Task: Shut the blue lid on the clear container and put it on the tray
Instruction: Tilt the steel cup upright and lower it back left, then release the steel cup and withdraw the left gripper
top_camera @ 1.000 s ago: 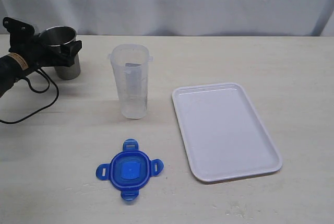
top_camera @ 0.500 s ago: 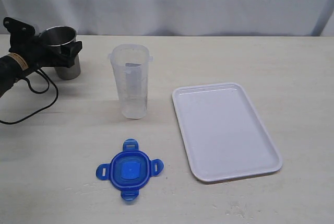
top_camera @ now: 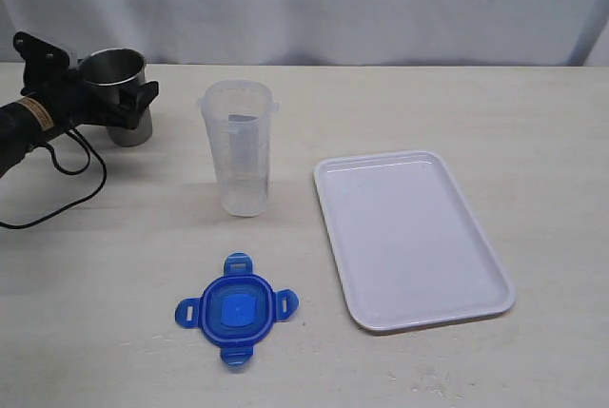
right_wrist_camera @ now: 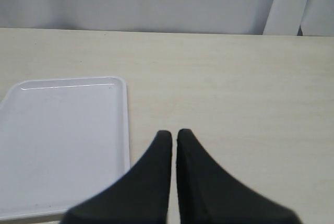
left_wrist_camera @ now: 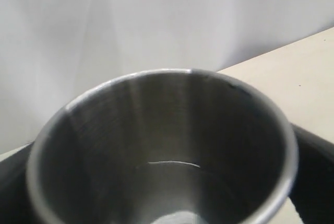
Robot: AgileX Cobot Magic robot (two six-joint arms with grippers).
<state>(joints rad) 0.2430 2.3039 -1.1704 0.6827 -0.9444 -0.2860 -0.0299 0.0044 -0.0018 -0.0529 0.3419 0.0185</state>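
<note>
Tabletop (top_camera: 476,104) with lid (top_camera: 236,310), container (top_camera: 240,146), tray (top_camera: 409,237)

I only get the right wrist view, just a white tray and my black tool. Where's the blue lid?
Observer: The blue lid lies flat on the table, left of the tray in the exterior view.
Operator: And the see-through cup thing?
Observer: The clear container stands upright beyond the lid, its top open.
Operator: What's the other arm doing?
Observer: The left tool sits around a metal cup at the far left. I can't tell whether it grips.
</note>
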